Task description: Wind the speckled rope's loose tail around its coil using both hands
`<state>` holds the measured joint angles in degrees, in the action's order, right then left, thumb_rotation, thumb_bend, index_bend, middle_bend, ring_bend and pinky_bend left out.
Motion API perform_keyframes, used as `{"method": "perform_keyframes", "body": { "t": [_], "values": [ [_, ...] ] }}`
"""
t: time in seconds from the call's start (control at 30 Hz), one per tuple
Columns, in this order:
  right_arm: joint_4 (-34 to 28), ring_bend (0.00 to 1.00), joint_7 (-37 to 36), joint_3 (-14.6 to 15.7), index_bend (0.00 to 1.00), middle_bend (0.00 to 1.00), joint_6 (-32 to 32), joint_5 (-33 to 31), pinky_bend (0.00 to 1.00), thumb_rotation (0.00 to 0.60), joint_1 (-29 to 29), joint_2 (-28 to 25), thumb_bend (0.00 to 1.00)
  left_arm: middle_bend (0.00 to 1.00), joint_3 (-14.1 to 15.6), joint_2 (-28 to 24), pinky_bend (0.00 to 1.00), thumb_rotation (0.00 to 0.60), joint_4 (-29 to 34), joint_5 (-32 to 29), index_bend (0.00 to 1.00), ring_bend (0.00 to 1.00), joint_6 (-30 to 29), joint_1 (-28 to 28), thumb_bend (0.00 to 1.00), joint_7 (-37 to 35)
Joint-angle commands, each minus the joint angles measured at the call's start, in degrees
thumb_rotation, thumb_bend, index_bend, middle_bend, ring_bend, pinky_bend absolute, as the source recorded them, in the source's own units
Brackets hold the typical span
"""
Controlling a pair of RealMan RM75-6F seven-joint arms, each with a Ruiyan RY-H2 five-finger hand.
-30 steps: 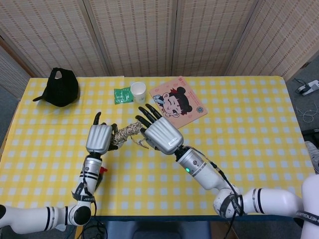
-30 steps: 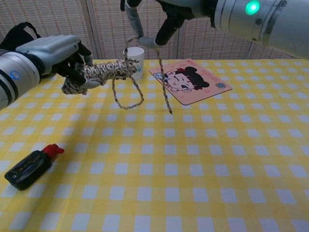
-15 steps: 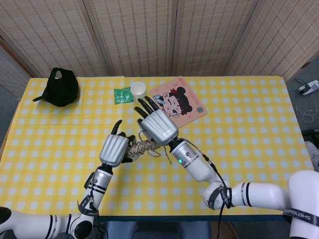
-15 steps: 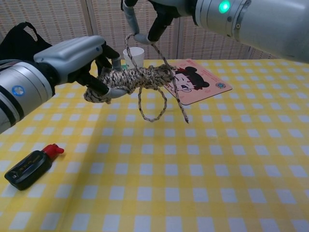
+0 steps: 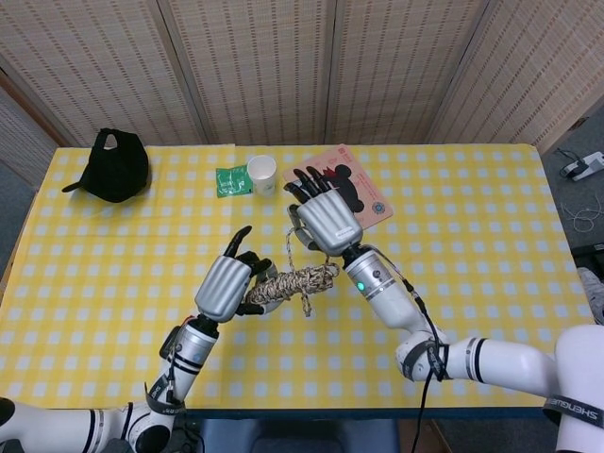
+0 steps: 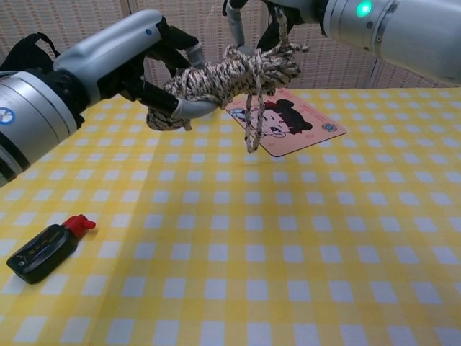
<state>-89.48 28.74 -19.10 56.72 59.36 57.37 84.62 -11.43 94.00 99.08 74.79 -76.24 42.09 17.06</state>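
Note:
The speckled rope coil (image 5: pixel 293 281) (image 6: pixel 230 72) is held level in the air above the yellow checked table (image 5: pixel 472 274). My left hand (image 5: pixel 226 288) (image 6: pixel 155 65) grips the coil's left end. My right hand (image 5: pixel 326 222) (image 6: pixel 277 11) is just above the coil's right end and pinches the loose tail (image 5: pixel 288 247), which rises to it from the coil. A short loop of tail (image 6: pixel 251 122) hangs below the coil's right half. In the chest view the right hand is mostly cut off by the top edge.
A black cap (image 5: pixel 118 165) lies at the far left. A paper cup (image 5: pixel 261 175), a green packet (image 5: pixel 231 179) and a pink cartoon card (image 5: pixel 368 200) (image 6: pixel 302 122) sit behind the hands. A black bottle with a red cap (image 6: pixel 45 249) lies near the front left.
My left hand has lifted the coil higher and carried it right, nearer to me. The long hanging loop has shortened, with more rope lying around the coil's right end.

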Motion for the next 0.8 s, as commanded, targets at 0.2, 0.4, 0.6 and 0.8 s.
{"method": "perform_keyframes", "body": {
  "t": [0.2,0.4,0.6,0.8],
  "values": [
    [5.12,0.00,-6.81,1.72,0.63,0.20,-1.06,1.48,0.00,0.600,-2.24,-0.47,0.55,0.74,-1.60,-1.53,0.00,0.536,0.25,3.25,0.76,0.50,-0.59,-1.60,0.29,-7.47],
    [7.66,0.00,-10.95,2.99,0.63,0.20,-2.62,2.36,0.00,0.600,-3.61,-1.04,0.55,0.74,-3.31,-2.13,0.00,0.542,0.53,3.40,0.76,0.50,-1.10,-2.49,0.29,-11.60],
    [9.12,0.00,-12.14,5.16,0.63,0.20,-3.59,5.15,0.00,0.600,-4.22,-1.02,0.56,0.74,-5.67,-3.11,0.00,0.538,2.06,1.29,0.76,0.50,-0.80,-3.15,0.29,-14.37],
    [9.41,0.00,-11.54,7.54,0.63,0.20,-3.95,8.24,0.00,0.600,-4.53,-0.21,0.56,0.74,-9.01,-4.37,0.00,0.535,4.39,-2.79,0.76,0.50,0.16,-3.44,0.29,-16.48]
  ]
}}
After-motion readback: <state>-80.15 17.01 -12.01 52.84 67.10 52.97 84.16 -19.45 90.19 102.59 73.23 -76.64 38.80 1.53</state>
